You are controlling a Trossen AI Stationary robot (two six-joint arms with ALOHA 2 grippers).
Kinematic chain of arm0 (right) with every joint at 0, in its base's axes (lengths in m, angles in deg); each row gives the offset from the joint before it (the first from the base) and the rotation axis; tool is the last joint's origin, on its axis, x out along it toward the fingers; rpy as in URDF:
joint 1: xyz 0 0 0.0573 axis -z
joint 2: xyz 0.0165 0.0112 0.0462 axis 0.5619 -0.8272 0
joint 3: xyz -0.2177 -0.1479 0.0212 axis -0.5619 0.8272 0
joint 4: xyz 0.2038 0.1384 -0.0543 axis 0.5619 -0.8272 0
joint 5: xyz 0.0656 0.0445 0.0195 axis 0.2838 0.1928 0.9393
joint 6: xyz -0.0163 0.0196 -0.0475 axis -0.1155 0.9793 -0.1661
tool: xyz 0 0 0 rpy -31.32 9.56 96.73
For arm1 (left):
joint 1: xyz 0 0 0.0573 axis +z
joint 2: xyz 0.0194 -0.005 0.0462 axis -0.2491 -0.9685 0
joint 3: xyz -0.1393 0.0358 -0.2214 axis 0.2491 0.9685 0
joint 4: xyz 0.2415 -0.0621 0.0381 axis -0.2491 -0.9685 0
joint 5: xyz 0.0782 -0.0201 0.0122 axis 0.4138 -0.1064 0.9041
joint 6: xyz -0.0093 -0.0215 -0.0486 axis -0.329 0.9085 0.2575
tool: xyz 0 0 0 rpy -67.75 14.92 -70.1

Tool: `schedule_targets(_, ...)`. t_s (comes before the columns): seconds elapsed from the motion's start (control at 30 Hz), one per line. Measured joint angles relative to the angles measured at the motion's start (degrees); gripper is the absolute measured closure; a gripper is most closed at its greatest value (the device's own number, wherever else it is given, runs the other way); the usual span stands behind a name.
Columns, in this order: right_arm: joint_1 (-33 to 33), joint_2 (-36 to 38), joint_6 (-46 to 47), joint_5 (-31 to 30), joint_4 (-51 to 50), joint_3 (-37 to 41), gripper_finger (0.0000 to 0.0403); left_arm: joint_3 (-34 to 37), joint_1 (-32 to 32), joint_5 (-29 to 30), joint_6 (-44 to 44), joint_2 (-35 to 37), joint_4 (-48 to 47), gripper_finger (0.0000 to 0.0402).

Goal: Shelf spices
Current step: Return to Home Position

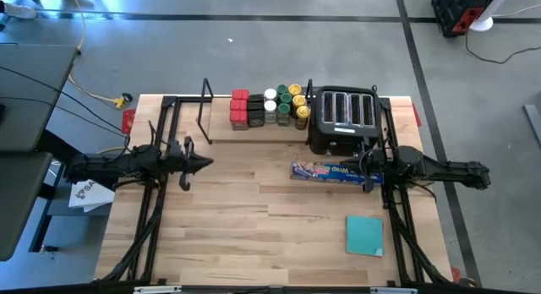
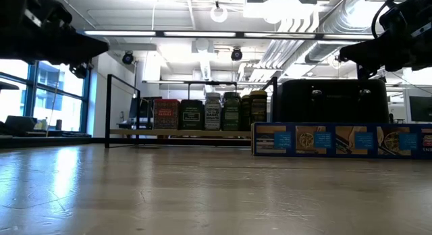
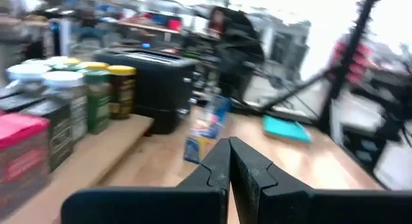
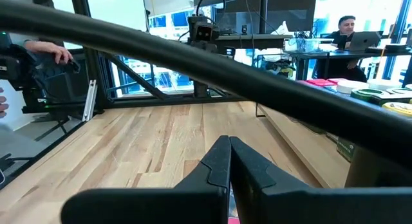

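The spices (image 1: 270, 106) stand in a tight group on the right half of the shelf (image 1: 218, 123), a light-wood plank with black wire uprights at the table's far edge. They are red and dark tins plus round jars with white, green and yellow lids. The low view shows the spices (image 2: 202, 113) lined up on the shelf (image 2: 135, 133). My left gripper (image 1: 208, 163) hovers shut near the table's left edge, level, pointing right; its wrist view shows the shut gripper (image 3: 229, 147) with the spices (image 3: 84, 95) beside it. My right gripper (image 1: 363, 164) is shut, pointing left, above a blue box; its wrist view shows the fingers closed (image 4: 229, 145).
A black four-slot toaster (image 1: 342, 117) stands right of the shelf. A long blue plastic-wrap box (image 1: 328, 171) lies in front of it. A flat teal square (image 1: 364, 235) lies near the right front. People sit and stand beyond the table (image 4: 347, 28).
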Motion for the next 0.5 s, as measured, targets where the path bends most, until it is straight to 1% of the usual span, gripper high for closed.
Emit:
schedule_targets(0.1, -0.01, -0.02, 0.00, 0.00, 0.00, 0.00, 0.0403, 0.00, 0.73, -3.69, -4.28, 0.00, -0.36, 0.0401)
schedule_targets(0.2, -0.01, -0.02, 0.00, 0.01, -0.01, 0.00, 0.0403, 0.01, 0.74, -5.26, -5.41, 0.00, -0.33, 0.0401)
schedule_targets(0.27, 0.02, -0.02, 0.00, -0.02, 0.00, 0.00, 0.0403, 0.00, 0.74, -5.24, -5.42, 0.00, -0.30, 0.0401)
schedule_targets(0.5, 0.01, -0.02, 0.00, -0.02, 0.00, 0.00, 0.0403, 0.00, 0.65, -5.48, 0.39, 0.00, -0.26, 0.0401)
